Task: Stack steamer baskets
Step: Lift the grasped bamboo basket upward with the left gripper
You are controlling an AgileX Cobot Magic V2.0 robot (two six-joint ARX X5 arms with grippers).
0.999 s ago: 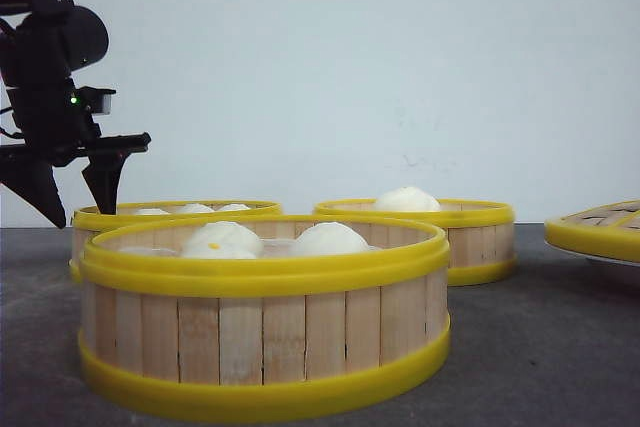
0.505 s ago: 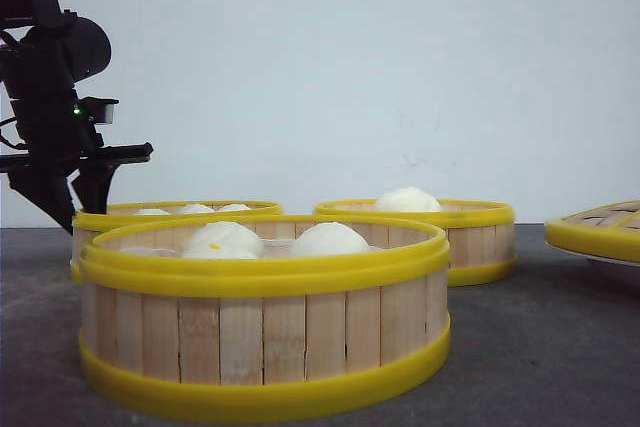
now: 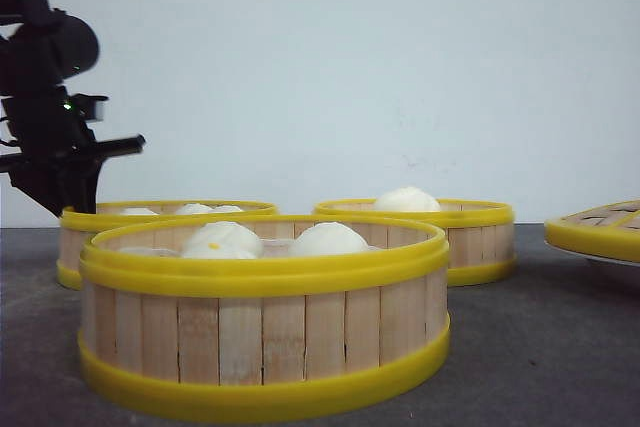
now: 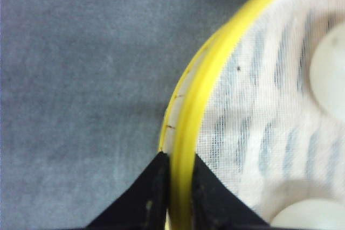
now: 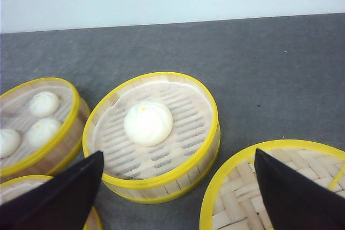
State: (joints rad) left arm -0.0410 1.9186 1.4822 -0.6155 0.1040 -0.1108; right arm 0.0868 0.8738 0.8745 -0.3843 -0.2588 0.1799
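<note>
At the far left of the front view, the left end effector [image 3: 62,192] is down at the left edge of the back-left steamer basket [image 3: 165,210]. In the left wrist view its two black fingers [image 4: 151,200] stand one on each side of the yellow rim, closed tightly on it. This basket holds small white buns [image 5: 43,103] on a white cloth liner. The nearest steamer basket [image 3: 265,317] stands in the front on the grey surface [image 3: 540,347], with three buns inside. Behind it to the right is the third steamer basket [image 3: 440,232] with one bun [image 5: 147,123]. At the right edge lies the woven lid [image 3: 600,232]. The right end effector [image 5: 178,187] hangs high above, fingers spread wide apart, holding nothing.
</note>
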